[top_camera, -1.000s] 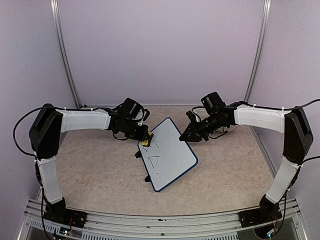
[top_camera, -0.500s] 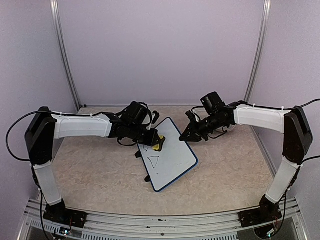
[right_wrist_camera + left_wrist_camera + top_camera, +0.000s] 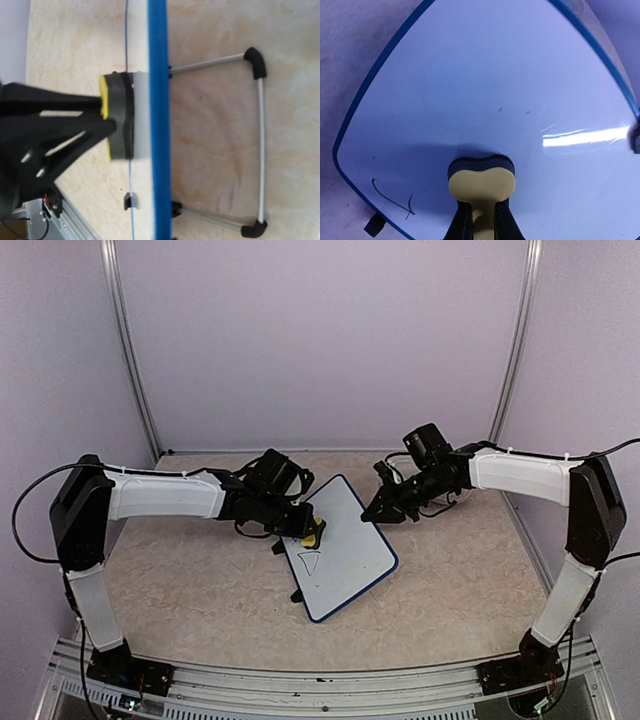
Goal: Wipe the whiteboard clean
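Whiteboard (image 3: 345,545), blue-rimmed and slanted on its wire stand (image 3: 260,135), sits midway across the table (image 3: 190,580) between the arms, mostly clean but with a black stroke (image 3: 390,196) unwiped near one corner. The left gripper (image 3: 480,222) pinches a yellow eraser (image 3: 481,182), dark pad flat on the surface to wipe. The right gripper (image 3: 382,510) is at the far edge, likely bracing it; its jaws are nearly closed.

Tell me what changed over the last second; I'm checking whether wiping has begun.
The left gripper, holding the yellow eraser, slid from the whiteboard's left corner rightward onto its face, covering the short strokes there. The right gripper stayed at the board's far right edge, and the triangle mark remains.
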You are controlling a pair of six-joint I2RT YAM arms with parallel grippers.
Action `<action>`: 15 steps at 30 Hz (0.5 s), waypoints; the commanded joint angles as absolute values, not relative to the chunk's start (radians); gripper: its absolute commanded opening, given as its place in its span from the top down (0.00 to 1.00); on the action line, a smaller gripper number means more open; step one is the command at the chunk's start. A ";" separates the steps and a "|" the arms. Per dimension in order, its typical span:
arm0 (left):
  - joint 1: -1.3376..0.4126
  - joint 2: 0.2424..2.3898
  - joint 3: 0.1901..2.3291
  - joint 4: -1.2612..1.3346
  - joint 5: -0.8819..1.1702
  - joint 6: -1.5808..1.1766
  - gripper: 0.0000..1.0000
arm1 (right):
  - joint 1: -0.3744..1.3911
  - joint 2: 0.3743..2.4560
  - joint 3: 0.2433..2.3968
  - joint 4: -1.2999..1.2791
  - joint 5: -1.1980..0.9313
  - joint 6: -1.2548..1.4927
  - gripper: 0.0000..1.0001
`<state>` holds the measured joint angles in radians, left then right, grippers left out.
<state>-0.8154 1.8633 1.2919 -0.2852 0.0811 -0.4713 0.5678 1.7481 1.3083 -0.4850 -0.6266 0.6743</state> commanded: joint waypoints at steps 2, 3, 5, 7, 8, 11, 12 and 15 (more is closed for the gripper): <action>-0.906 2.004 1.418 -0.198 0.210 -0.483 1.00 | 0.575 1.752 1.305 -0.494 -0.603 0.666 1.00; -0.895 2.010 1.424 -0.204 0.205 -0.490 1.00 | 0.575 1.754 1.308 -0.494 -0.604 0.666 1.00; -0.862 2.012 1.409 -0.220 0.180 -0.513 1.00 | 0.575 1.756 1.311 -0.494 -0.610 0.666 1.00; -0.818 1.995 1.361 -0.222 0.148 -0.542 1.00 | 0.575 1.758 1.312 -0.491 -0.613 0.666 1.00; -0.792 1.981 1.329 -0.221 0.135 -0.557 1.00 | 0.577 1.758 1.313 -0.491 -0.613 0.666 1.00; -0.727 1.943 1.242 -0.208 0.117 -0.576 1.00 | 0.577 1.758 1.310 -0.492 -0.617 0.665 1.00; -0.711 1.935 1.218 -0.203 0.112 -0.578 1.00 | 0.577 1.757 1.310 -0.492 -0.617 0.664 1.00; -0.677 1.923 1.155 -0.198 0.106 -0.579 1.00 | 0.576 1.756 1.309 -0.492 -0.617 0.663 1.00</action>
<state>-0.7280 1.8870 1.2625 -0.1387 0.1501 -0.5583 0.5621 1.7477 1.3083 -0.4862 -0.6289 0.6727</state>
